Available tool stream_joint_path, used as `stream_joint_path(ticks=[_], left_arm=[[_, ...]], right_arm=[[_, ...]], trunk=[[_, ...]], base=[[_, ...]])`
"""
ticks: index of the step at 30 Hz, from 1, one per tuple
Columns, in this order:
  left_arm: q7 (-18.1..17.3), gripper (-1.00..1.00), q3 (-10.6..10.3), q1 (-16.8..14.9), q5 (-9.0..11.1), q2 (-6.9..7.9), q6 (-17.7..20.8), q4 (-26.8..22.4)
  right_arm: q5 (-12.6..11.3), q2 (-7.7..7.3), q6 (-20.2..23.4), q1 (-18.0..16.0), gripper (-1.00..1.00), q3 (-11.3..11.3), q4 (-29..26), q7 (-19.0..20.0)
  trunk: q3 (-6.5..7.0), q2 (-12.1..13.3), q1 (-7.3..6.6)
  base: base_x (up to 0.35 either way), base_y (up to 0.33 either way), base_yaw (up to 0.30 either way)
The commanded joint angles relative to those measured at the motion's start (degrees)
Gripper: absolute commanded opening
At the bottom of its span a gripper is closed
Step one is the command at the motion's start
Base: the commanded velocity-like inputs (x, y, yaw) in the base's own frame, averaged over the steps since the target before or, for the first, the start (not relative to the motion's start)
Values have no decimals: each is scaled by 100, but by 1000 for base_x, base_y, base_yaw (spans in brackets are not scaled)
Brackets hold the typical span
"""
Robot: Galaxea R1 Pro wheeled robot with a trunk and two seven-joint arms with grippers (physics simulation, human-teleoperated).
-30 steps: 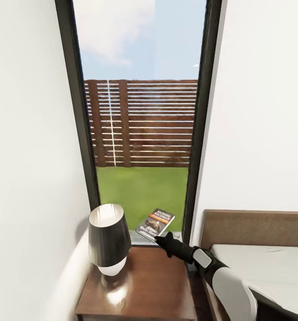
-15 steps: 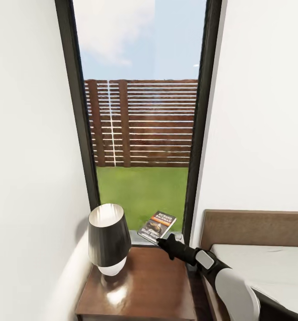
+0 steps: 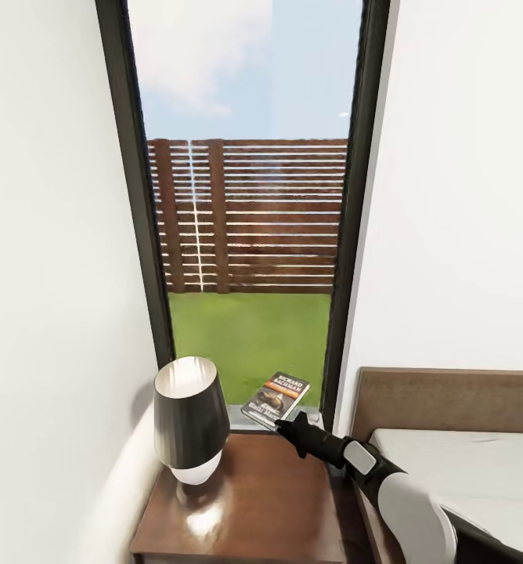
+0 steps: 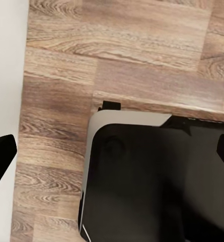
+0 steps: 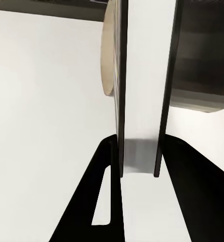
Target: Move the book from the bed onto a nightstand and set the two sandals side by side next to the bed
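Holding the book [image 3: 276,399], the right hand [image 3: 286,426] was clamped on its near lower edge, above the back edge of the nightstand [image 3: 250,501].

- Book: dark cover, orange band, white lettering; tilted up and away from the hand, in front of the window [image 3: 250,235], clear of the nightstand top. In the right wrist view the book [image 5: 144,85] ran edge-on between the two black fingers [image 5: 99,201], which pressed on both faces.
- Nightstand: glossy reddish-brown, below and to the left of the right hand.
- Lamp [image 3: 188,419]: dark shade, white base, standing on the nightstand, well to the left of the right hand.
- Bed [image 3: 465,458]: brown headboard and off-white mattress, to the right of the right hand, beyond the forearm.
- Left hand [image 4: 112,154]: black fingertips at the two sides of the left wrist view, wide apart, gripping nothing, above the wood floor [image 4: 117,60] and the robot's base [image 4: 152,186].
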Motion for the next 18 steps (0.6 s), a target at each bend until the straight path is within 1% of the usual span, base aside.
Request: stream_joint_path(ticks=[1,10,18], left_arm=[[19,100,-49,-21,40,6,20,-14],[11,100,-40,-436,52,32,632,-32],[-7,100,-34,-761,58,50,921,-34]], right_arm=[[-32,2,37,2,-100,-9,-7,-5],[-31,4,28,8,-100,-8,-12,-3],[-28,5,27,9,-100,-7,-15,-4]], trunk=[[-20,-45,24],[-182,-406,222],[-326,-727,397]], base=[[0,0,0],[0,0,0],[0,0,0]])
